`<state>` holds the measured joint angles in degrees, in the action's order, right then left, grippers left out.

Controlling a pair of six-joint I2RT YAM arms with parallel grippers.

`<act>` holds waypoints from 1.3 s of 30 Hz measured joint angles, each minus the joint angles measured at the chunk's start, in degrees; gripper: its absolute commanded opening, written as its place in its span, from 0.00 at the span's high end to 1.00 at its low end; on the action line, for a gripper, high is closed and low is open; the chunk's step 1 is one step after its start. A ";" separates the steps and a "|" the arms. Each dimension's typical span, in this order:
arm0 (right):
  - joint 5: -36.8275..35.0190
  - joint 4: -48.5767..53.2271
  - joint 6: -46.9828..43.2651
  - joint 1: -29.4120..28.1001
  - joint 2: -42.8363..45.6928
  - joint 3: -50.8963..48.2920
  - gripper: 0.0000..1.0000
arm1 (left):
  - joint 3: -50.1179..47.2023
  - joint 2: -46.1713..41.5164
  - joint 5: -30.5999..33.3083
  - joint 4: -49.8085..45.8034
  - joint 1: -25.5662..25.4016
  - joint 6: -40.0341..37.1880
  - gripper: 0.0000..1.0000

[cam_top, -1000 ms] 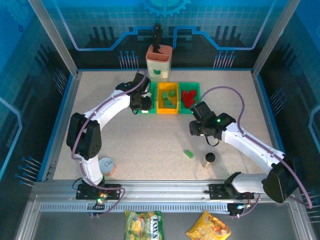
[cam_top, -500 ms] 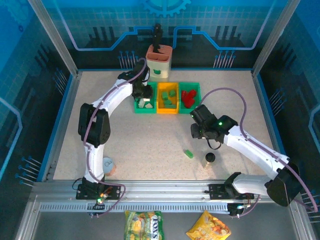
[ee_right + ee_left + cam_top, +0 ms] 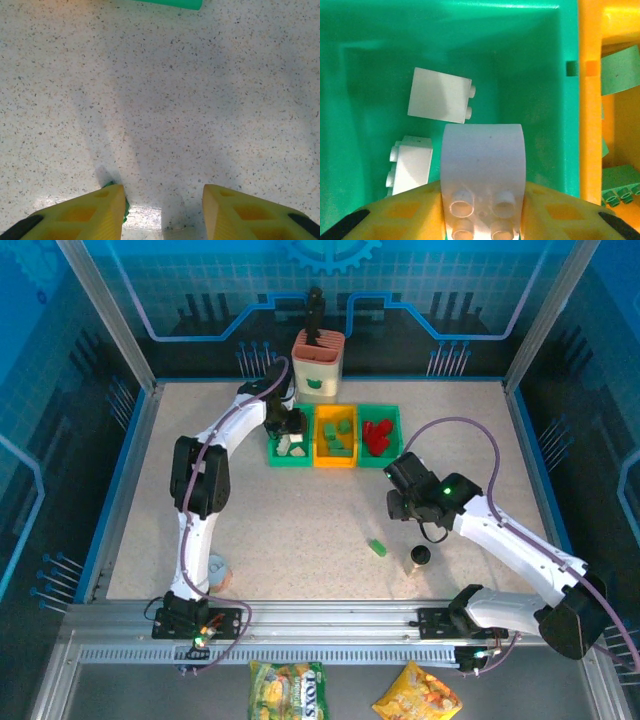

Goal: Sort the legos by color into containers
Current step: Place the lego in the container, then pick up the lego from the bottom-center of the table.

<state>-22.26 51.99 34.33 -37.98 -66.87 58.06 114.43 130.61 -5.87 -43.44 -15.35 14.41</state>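
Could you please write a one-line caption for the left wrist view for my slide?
Left gripper holds a white arched brick over the green bin, where two white bricks lie.

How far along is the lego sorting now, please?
Done: white bricks lie in the left green bin, green ones in the yellow bin, red ones in the right green bin. In hand: the left gripper holds a white arched brick over its bin. Left: one green brick on the table.

White legos (image 3: 440,95) sit in a green bin (image 3: 370,50); yellow fingers (image 3: 75,215), speckled beige table (image 3: 175,100).
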 measured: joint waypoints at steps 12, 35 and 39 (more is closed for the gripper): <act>-0.24 1.03 0.46 -0.39 0.28 0.00 0.55 | 0.28 0.59 -2.89 0.39 0.15 0.00 0.53; 9.64 -1.01 -1.38 -6.34 -7.78 -4.52 0.54 | -17.86 -15.28 -3.28 6.93 0.20 0.63 0.53; 10.71 -1.86 -3.43 -8.72 -12.66 -4.35 0.56 | -21.75 -18.16 -3.63 8.41 0.20 0.68 0.53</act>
<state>-11.55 50.13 30.89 -46.70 -79.53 53.71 92.68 112.44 -9.50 -35.03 -15.16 15.09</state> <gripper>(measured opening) 0.450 0.469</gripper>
